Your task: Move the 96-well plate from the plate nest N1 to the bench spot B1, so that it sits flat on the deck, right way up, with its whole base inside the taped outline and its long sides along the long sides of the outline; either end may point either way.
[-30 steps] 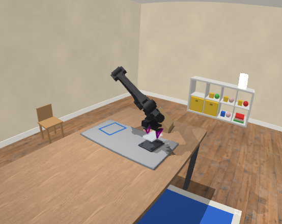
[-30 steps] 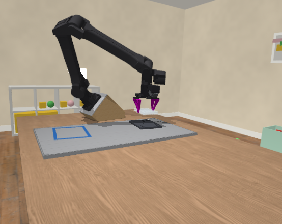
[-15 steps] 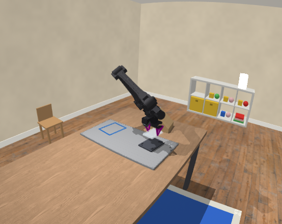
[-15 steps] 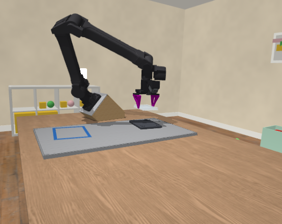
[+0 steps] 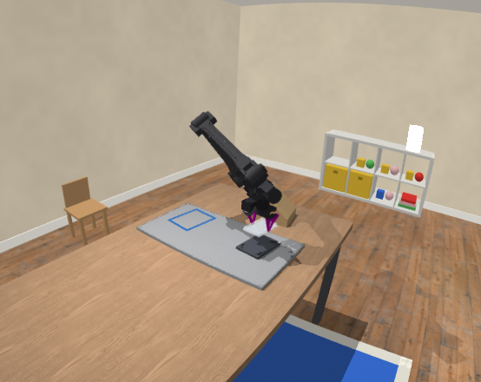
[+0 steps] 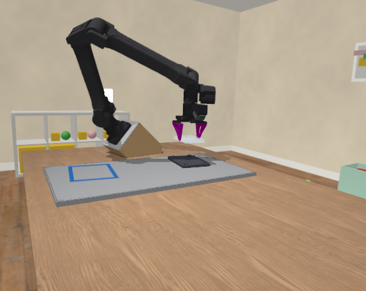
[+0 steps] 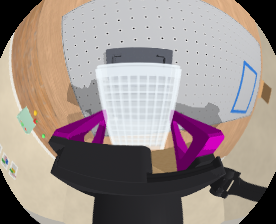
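Clamped on the long sides of the 96-well plate [image 7: 138, 104], the purple jaws of the gripper [image 6: 189, 130] hold it level in the air, well above the deck [image 6: 148, 185]. Directly below sits the dark plate nest [image 6: 188, 161], vacant, with the plate's shadow beside it. Farther along the grey deck, well apart from the nest, lies the blue taped outline [image 6: 92, 172] with nothing inside it. Behind the deck, the arm's wedge-shaped base [image 6: 145, 143] rests on the wooden table [image 6: 187, 238].
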Robot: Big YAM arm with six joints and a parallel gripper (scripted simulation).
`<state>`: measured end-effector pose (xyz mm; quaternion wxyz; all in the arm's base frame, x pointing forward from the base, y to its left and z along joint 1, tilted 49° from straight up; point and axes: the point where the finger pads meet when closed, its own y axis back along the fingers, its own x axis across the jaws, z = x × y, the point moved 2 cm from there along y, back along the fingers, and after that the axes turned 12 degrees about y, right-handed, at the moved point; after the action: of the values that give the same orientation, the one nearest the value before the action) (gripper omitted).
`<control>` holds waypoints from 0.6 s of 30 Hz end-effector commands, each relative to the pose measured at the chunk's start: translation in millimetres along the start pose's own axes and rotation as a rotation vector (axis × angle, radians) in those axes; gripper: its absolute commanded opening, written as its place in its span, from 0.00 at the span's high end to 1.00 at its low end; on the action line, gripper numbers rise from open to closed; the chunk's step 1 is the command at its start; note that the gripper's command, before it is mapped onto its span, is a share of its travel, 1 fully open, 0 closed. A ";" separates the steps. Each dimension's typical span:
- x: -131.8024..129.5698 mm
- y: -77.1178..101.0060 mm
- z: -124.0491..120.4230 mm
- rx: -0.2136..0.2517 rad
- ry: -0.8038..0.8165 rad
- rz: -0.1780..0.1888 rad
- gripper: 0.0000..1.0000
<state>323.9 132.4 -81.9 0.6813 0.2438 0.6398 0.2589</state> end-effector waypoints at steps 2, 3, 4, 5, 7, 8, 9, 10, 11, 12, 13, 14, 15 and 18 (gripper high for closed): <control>3.9 11.0 11.5 -0.018 -0.021 0.018 1.00; 3.9 11.0 11.5 -0.018 -0.021 0.018 1.00; -11.0 5.2 6.3 0.004 -0.037 0.005 1.00; -14.7 4.8 5.7 0.002 -0.028 0.003 1.00; -21.3 4.4 4.7 0.002 -0.014 0.003 1.00; -24.6 4.2 4.3 0.002 -0.014 0.003 1.00; -24.6 4.2 4.3 0.002 -0.014 0.003 1.00; -24.6 4.2 4.3 0.002 -0.014 0.003 1.00; -27.3 4.0 4.4 0.000 -0.017 0.005 1.00; -30.1 3.8 4.3 -0.002 -0.019 0.007 1.00; -33.2 3.7 4.0 -0.002 -0.019 0.007 1.00; -36.4 3.5 3.6 -0.002 -0.020 0.008 1.00; -39.7 3.3 3.2 -0.003 -0.020 0.008 1.00; -49.5 2.8 1.8 -0.003 -0.020 0.007 1.00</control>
<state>319.6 106.0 -53.8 0.6865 0.2474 0.6345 0.2547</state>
